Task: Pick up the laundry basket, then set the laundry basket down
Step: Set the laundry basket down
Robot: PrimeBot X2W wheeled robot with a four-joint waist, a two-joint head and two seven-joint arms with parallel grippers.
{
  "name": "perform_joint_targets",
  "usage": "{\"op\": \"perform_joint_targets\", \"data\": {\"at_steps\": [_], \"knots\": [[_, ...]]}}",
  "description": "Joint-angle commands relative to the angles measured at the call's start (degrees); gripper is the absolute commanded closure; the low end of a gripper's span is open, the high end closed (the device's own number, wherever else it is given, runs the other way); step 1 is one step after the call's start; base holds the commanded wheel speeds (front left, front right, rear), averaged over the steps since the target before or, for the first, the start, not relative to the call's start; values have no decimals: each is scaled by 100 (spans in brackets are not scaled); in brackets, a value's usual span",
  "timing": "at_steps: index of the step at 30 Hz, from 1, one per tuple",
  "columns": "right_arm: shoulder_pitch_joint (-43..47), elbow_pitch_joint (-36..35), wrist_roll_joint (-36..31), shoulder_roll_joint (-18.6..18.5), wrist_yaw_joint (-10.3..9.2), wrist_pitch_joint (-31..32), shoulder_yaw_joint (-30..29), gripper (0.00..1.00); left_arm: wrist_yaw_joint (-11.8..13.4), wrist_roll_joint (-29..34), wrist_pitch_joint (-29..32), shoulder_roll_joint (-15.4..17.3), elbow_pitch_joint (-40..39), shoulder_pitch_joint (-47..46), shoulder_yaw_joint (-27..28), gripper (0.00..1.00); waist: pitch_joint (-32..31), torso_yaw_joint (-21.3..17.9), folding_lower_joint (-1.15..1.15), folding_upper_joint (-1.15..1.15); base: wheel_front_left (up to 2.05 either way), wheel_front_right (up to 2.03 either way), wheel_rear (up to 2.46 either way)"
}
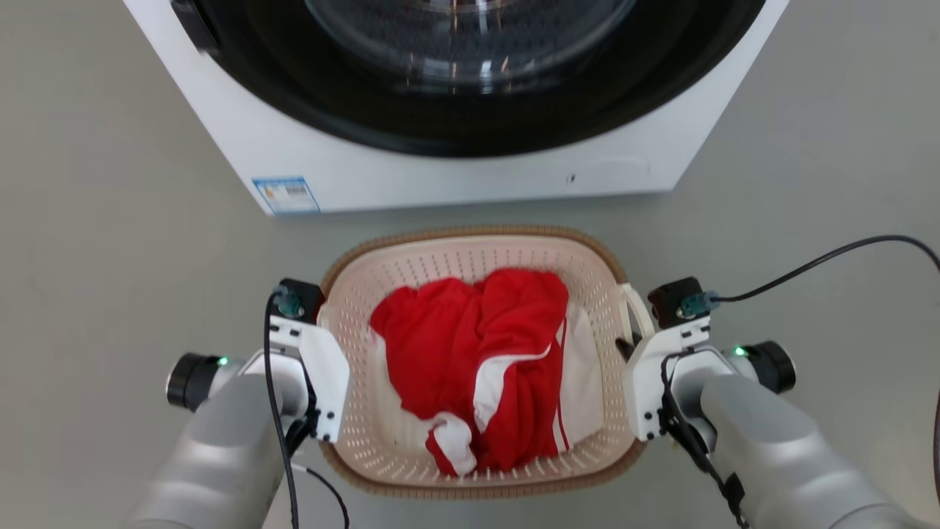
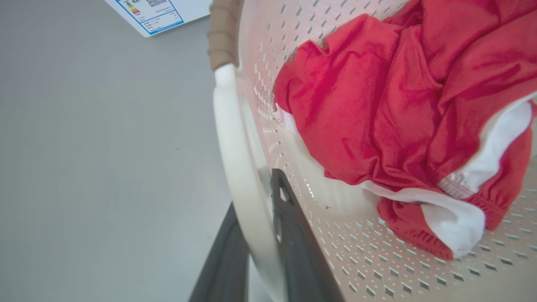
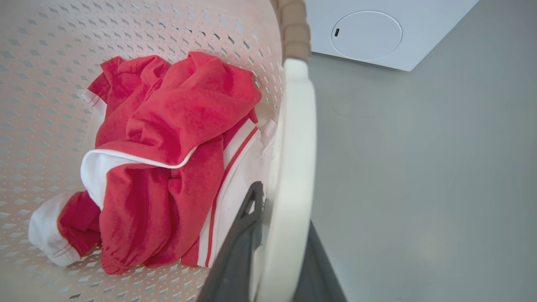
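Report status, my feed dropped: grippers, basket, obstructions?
Both shut on the basket: left gripper on left handle, right gripper on right handle. It holds red clothes. Close ahead: washing machine.

A plain grey floor (image 1: pixel 95 220), smooth and matte, fills the scene from edge to edge. The light is soft and even, with no hard shadows. At the top of the head view stands a white front-loading washing machine (image 1: pixel 470 180), seen from above and cut off by the frame. Its round door has a wide black ring (image 1: pixel 294 95) around a glass porthole (image 1: pixel 470 37) that catches pale streaks of reflected light. A blue-bordered energy label (image 1: pixel 286 195) sits on the lower left corner of the front panel. On the lower right corner is a round white service flap (image 3: pixel 366 35) with a small dark slot near its left edge.
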Motion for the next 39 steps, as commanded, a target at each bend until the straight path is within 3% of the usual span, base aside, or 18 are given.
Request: {"op": "perform_joint_targets", "data": {"at_steps": [1, 21, 39], "knots": [[-103, -129, -95, 194, 144, -170, 80, 100, 20, 112, -43, 91, -111, -241, 68, 100, 370, 16, 0, 0, 0, 0, 0], [-1484, 500, -638, 194, 144, -1433, -538, 100, 257, 189, -1108, 183, -136, -1474, 103, 100, 2434, 90, 0, 0, 0, 0, 0], [-1790, 608, -1033, 194, 144, -1652, -1019, 100, 283, 169, -1554, 276, -16, -2091, 90, 100, 3176, 84, 0, 0, 0, 0, 0]]}}
